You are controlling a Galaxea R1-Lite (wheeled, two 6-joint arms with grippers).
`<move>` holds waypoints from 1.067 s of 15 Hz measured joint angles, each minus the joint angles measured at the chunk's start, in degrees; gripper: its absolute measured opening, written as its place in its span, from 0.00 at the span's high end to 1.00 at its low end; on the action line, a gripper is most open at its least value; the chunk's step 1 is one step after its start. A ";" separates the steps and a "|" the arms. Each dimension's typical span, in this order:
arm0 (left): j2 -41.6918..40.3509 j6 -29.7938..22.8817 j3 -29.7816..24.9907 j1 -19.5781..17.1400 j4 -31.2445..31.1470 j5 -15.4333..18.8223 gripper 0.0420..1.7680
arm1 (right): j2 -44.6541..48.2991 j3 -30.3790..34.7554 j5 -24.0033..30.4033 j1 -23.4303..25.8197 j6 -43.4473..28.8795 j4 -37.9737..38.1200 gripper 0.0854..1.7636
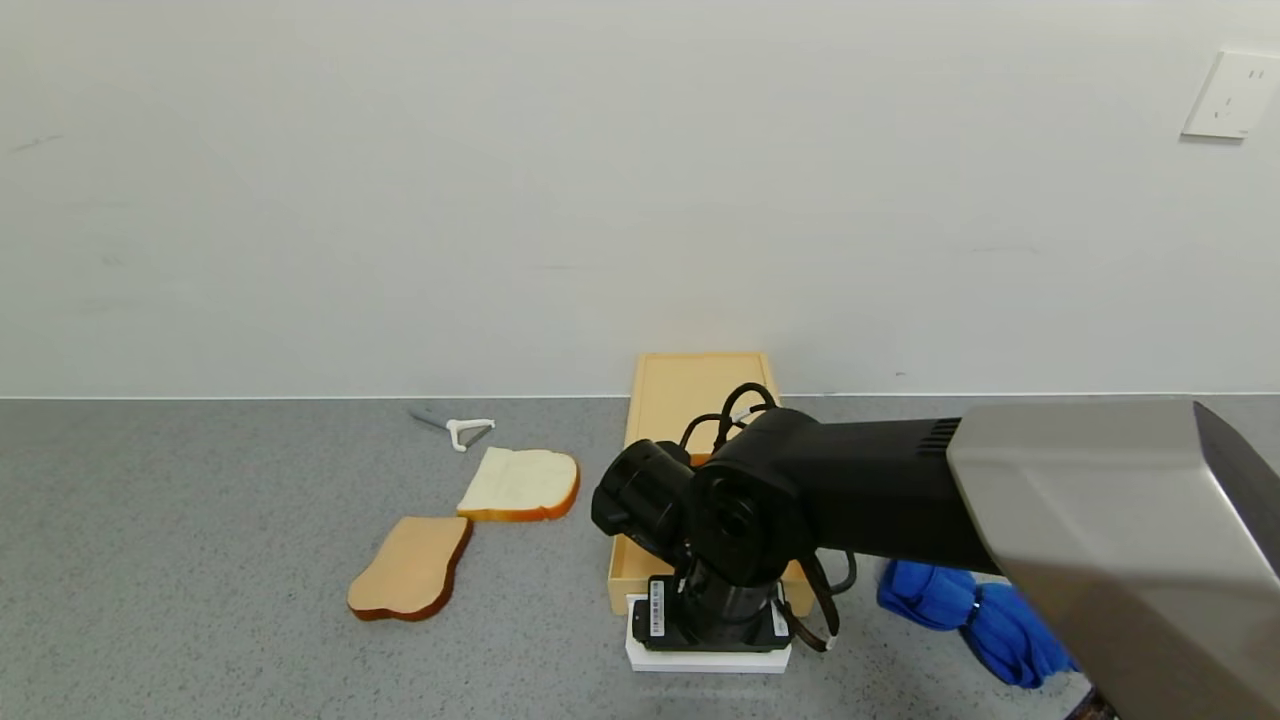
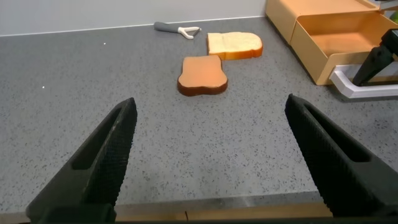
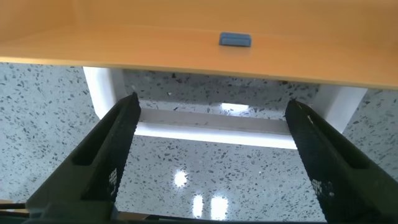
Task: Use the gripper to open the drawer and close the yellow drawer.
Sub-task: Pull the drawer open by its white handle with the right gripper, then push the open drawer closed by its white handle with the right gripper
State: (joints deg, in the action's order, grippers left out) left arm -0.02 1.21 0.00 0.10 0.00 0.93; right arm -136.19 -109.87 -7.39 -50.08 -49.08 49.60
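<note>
The pale yellow drawer lies on the grey counter with its tray slid out toward me. Its white loop handle is at the near end. My right gripper points down over the handle, and its wrist hides the fingers in the head view. In the right wrist view the gripper is open; its fingers stand to either side of the handle bar, below the tray front. My left gripper is open and empty, raised well above the counter's height, out of the head view.
Two bread slices and a white peeler lie left of the drawer. A blue cloth lies to its right under my right arm. The wall stands just behind the drawer.
</note>
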 joint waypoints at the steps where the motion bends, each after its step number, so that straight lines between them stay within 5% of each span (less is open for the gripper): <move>1: 0.00 -0.02 0.00 0.00 0.00 -0.02 0.03 | 0.15 0.00 -0.10 0.00 0.05 -0.02 0.03; 10: 0.00 0.00 0.00 0.00 0.00 0.00 0.03 | 7.94 -0.07 -0.10 -0.16 1.93 2.05 0.03; 16: 0.00 0.00 0.00 0.00 0.00 0.01 0.03 | 22.31 7.81 2.79 2.12 15.32 0.23 0.03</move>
State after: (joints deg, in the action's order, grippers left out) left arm -0.02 1.21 0.00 0.10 0.00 0.94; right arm -113.88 -102.06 -4.60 -47.96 -33.76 49.84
